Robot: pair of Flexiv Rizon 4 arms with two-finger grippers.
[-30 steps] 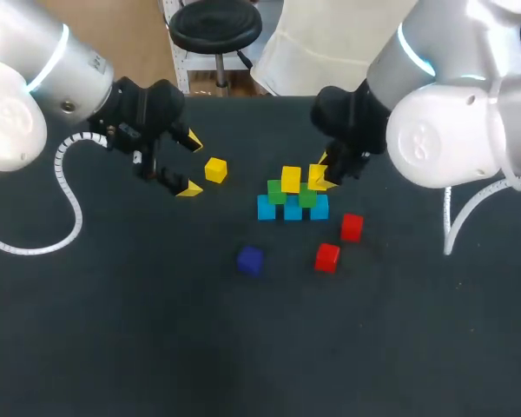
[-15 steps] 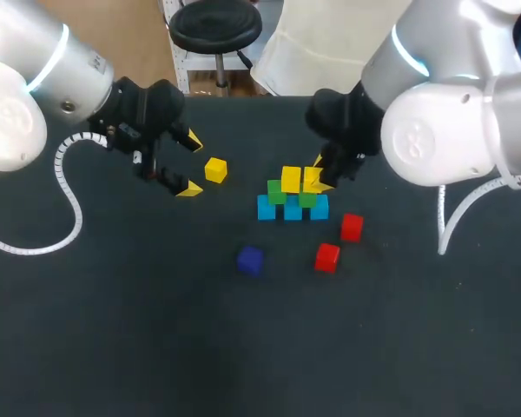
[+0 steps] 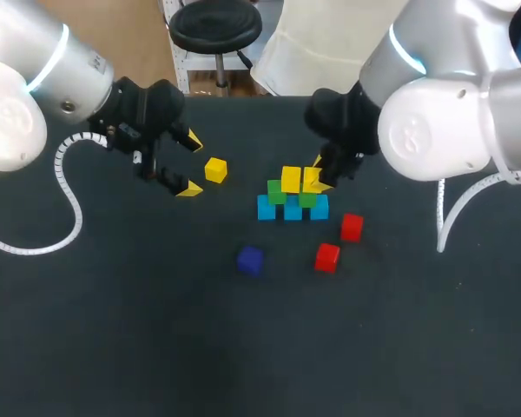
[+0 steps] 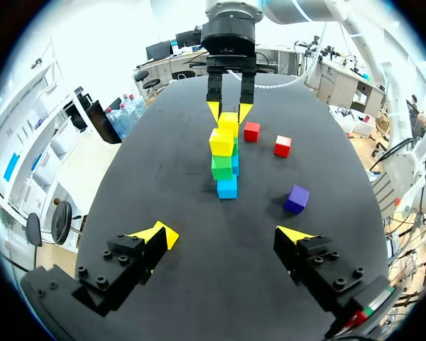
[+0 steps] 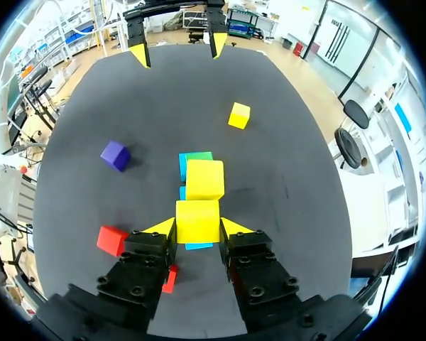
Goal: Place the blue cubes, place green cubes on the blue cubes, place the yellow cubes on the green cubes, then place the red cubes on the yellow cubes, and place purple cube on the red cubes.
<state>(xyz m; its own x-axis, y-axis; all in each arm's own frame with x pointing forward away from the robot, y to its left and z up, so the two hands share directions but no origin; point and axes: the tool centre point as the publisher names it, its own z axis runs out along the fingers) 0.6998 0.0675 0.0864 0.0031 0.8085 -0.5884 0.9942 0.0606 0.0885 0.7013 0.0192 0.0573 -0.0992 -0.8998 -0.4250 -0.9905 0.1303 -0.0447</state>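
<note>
Three blue cubes [image 3: 293,210] stand in a row mid-table with two green cubes [image 3: 276,192] on them. One yellow cube [image 3: 290,179] rests on the green layer. My right gripper [image 3: 321,174] is shut on a second yellow cube [image 3: 310,180], held beside the first one over the right green cube [image 3: 307,199]; in the right wrist view this cube [image 5: 197,219] sits between the fingers. A third yellow cube [image 3: 215,169] lies loose to the left, close to my open, empty left gripper [image 3: 191,163]. Two red cubes [image 3: 352,227] [image 3: 327,257] and a purple cube [image 3: 250,261] lie in front of the stack.
The dark table [image 3: 139,330] has wide free room in front and at the left front. In the left wrist view the stack [image 4: 226,165] stands ahead of my left gripper [image 4: 226,234], with my right gripper [image 4: 227,110] behind it.
My right gripper has shifted slightly left with the yellow cube, closer to the yellow cube on the stack. The left arm has not moved.
</note>
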